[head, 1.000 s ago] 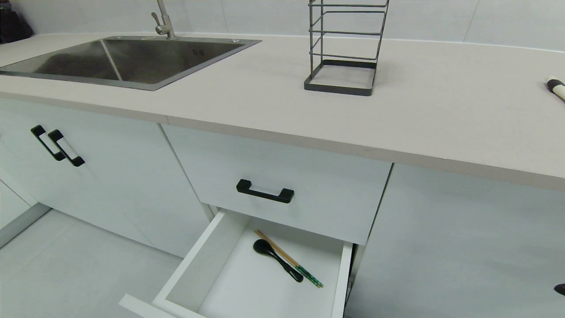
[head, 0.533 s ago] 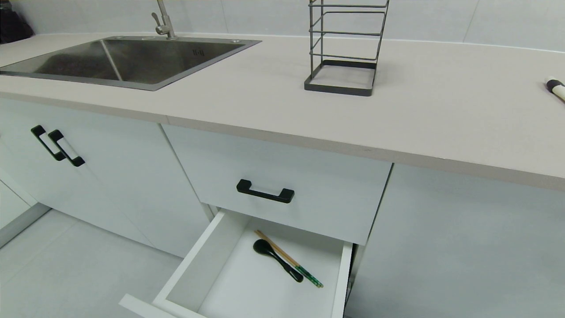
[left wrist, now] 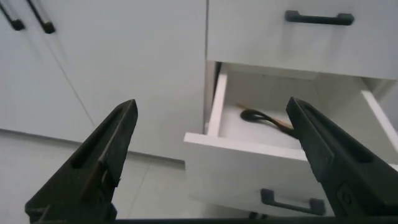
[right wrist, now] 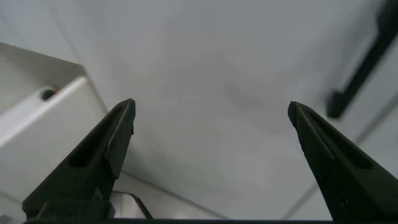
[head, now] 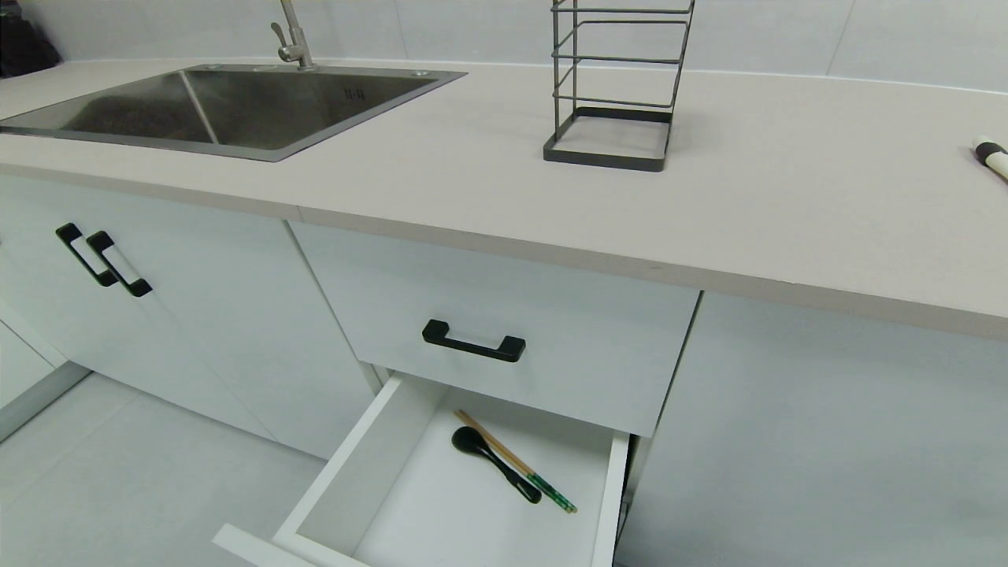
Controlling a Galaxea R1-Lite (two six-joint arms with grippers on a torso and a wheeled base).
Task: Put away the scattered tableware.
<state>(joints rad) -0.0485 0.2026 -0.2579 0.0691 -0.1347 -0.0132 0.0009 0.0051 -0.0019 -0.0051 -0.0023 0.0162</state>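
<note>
Drawer [head: 368, 465] pulled open, black spoon [head: 494, 463] beside chopsticks [head: 554, 496] inside, wire rack [head: 608, 150] on worktop [head: 787, 205] near sink [head: 260, 106], left claw [left wrist: 210, 107] apart before drawer, right claw [right wrist: 211, 107] apart.

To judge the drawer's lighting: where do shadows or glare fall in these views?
Head view: soft, even light; the upper drawer front shades the back of the open drawer, but black spoon and chopsticks show plainly; sink steel without harsh glare. Left wrist view: the black spoon in dim shade.
</note>
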